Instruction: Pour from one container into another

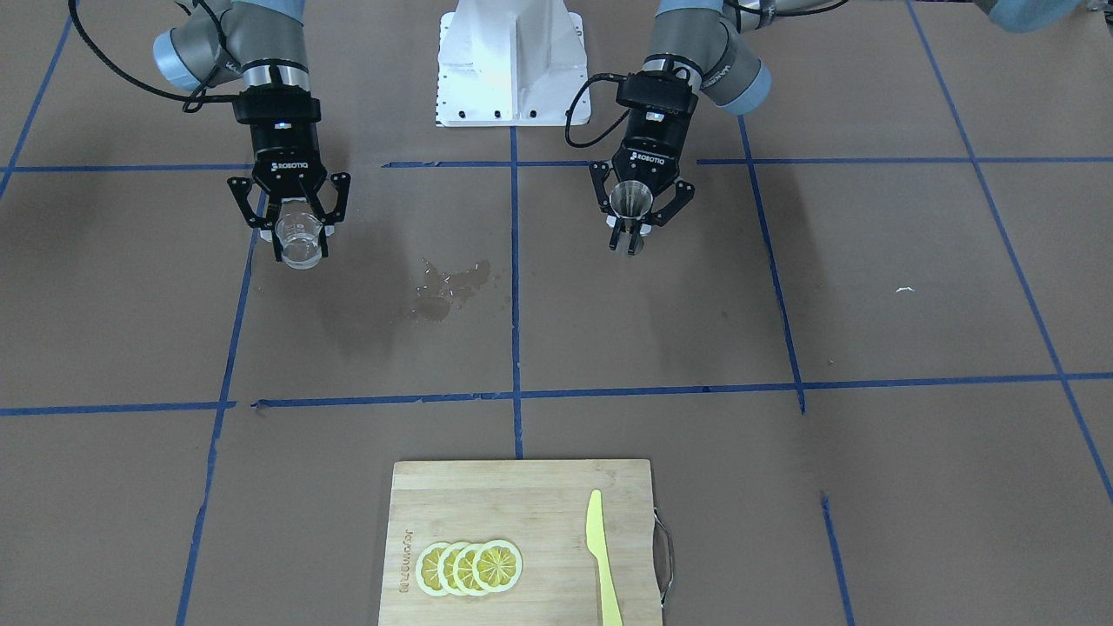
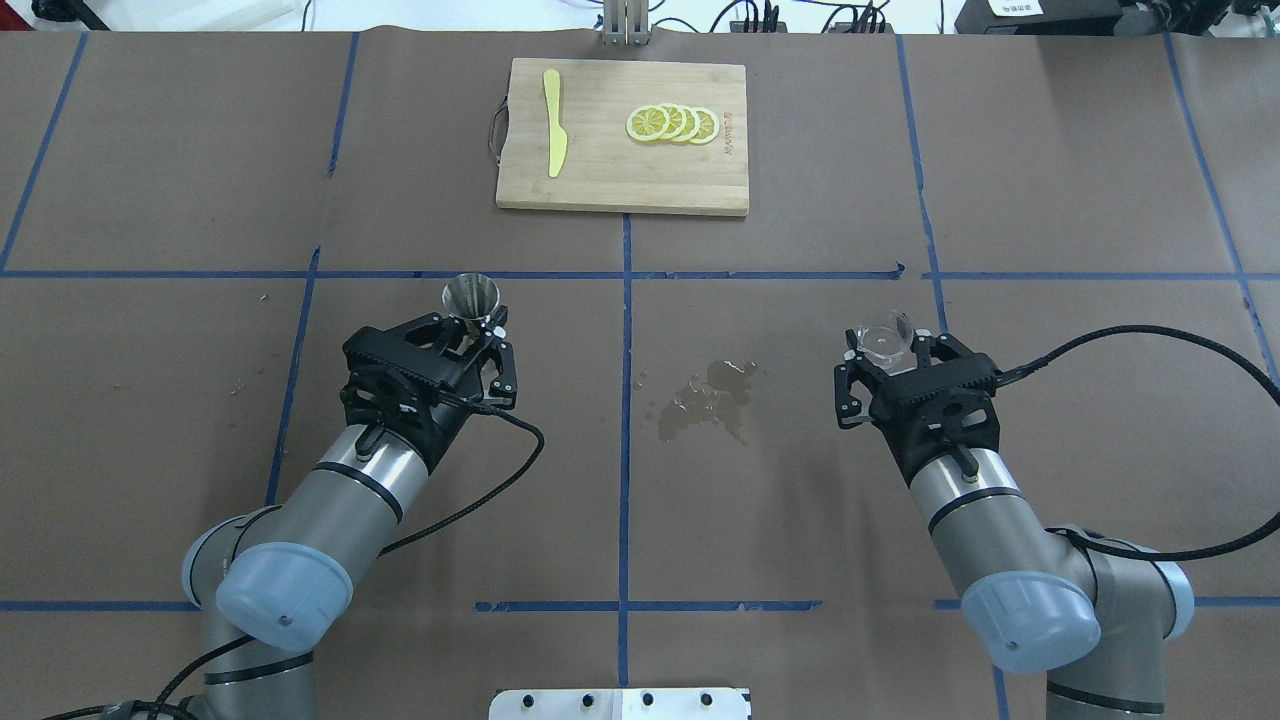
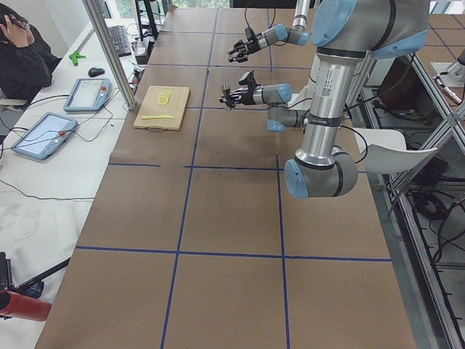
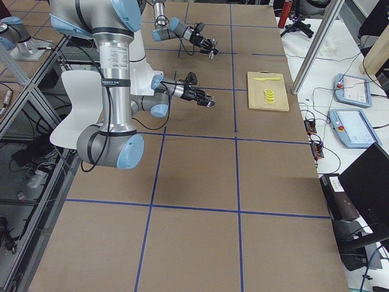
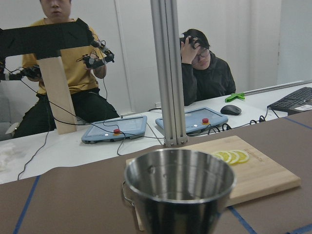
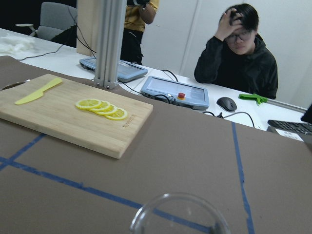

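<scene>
The clear cup [image 2: 885, 337] stands upright between the fingers of my right gripper [image 2: 890, 352], which is shut on it, at the right of the table; it also shows as the clear cup [image 1: 300, 236] in the front view. The steel jigger [image 2: 471, 297] is upright in my left gripper [image 2: 478, 325], which is shut on its waist, left of centre. Its open top fills the left wrist view as the jigger [image 5: 179, 178]. Only the rim of the cup [image 6: 180, 217] shows in the right wrist view. The two containers are far apart.
A wet spill [image 2: 710, 393] lies on the brown paper between the arms. At the far edge sits a wooden cutting board [image 2: 600, 175] with lemon slices [image 2: 672, 123] and a yellow knife [image 2: 553, 135]. People sit beyond the far edge.
</scene>
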`<state>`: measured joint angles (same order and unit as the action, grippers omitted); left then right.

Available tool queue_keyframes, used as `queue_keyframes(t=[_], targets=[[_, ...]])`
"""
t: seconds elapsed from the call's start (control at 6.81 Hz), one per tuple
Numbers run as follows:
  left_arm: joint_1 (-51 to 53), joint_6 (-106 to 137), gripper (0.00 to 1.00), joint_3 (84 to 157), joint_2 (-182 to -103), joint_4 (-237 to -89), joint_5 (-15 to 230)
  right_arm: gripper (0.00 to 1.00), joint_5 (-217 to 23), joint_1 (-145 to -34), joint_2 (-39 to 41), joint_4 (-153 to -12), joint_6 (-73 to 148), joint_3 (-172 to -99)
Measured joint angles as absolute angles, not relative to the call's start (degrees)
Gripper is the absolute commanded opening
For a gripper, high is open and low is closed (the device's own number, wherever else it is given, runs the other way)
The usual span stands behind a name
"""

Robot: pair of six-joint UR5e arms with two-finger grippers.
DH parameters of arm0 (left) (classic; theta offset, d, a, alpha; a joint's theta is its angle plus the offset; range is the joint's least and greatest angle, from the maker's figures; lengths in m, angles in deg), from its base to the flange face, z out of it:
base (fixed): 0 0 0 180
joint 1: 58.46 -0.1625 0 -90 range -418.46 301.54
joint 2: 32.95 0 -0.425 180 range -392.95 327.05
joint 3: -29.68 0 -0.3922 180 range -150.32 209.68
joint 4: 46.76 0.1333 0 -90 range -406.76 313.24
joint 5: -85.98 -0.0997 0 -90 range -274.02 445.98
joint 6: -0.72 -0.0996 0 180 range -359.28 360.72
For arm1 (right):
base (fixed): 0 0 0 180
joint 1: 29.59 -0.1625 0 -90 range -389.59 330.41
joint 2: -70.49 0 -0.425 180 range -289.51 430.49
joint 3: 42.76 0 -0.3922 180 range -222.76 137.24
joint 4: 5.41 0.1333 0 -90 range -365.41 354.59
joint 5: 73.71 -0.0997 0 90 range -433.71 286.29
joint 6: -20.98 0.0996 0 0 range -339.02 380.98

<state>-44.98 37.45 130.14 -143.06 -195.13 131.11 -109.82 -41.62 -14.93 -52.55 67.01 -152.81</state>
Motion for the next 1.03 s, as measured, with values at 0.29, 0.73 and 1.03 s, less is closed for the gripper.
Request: queue_keyframes(t=[0.29, 0.73, 1.03], targets=[[-45.22, 30.81, 0.0, 129.57, -145.63, -199.11, 140.91, 0.0, -109.61, -41.91, -12.59, -52.72, 58.97, -154.67], [-46.02, 29.47, 0.0, 125.01, -150.58, -199.82, 147.11, 0.0, -107.35, -41.91, -9.98, -53.38, 54.01, -155.07], [-45.92, 29.38, 0.0, 122.79, -152.57, -199.95, 149.7, 0.0, -106.14, -42.41, -7.33, -55.8, 50.12, -155.06]])
